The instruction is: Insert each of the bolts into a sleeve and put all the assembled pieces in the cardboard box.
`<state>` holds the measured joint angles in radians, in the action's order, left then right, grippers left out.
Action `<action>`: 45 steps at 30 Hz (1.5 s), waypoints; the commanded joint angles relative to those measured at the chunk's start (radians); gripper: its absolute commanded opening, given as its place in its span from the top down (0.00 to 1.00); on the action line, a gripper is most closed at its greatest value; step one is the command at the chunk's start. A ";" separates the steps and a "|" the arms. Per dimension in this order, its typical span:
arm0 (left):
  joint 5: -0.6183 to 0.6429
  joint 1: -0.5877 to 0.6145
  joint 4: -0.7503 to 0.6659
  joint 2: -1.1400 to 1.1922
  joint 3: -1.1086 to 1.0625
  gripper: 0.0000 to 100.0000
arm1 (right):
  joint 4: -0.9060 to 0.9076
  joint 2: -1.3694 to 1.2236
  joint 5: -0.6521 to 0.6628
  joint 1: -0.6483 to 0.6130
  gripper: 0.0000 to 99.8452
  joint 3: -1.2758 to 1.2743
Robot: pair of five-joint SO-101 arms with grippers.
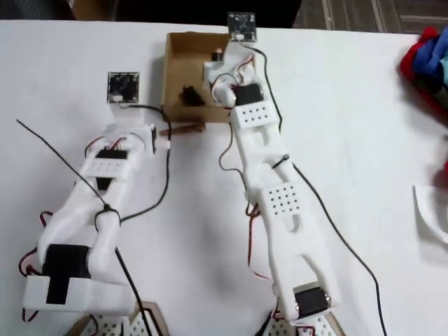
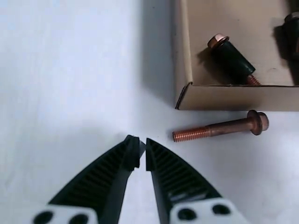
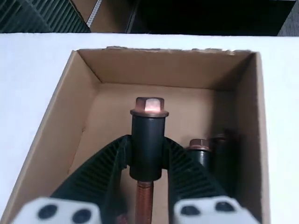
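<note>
My right pincer [image 3: 145, 142] clamps a sleeved bolt [image 3: 147, 128] between its fingers over the cardboard box [image 3: 163, 70], while my left pincer [image 2: 142, 148], almost closed on nothing, has a bare bolt [image 2: 219, 128] lying just beyond its tips.

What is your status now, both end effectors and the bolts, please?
Right end effector shut on sleeved bolt, above cardboard box. Left end effector shut, empty, near bare bolt on table beside box. Finished pieces lie in box; drop path looks open.
</note>
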<state>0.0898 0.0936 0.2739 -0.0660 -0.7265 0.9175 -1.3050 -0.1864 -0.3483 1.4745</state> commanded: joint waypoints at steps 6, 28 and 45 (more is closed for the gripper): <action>0.008 0.008 -0.021 -0.008 0.004 0.95 | 0.005 0.007 -0.005 0.028 0.98 0.049; 0.008 0.011 -0.021 -0.008 0.004 0.95 | 0.002 0.007 -0.005 0.027 0.98 -0.046; 0.008 0.012 -0.021 -0.008 0.004 0.95 | 0.004 0.007 0.080 0.016 0.98 -0.117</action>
<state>0.0898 0.0936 0.2739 -0.0660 -0.7265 0.9237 -1.3280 -0.1204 -0.3284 1.3518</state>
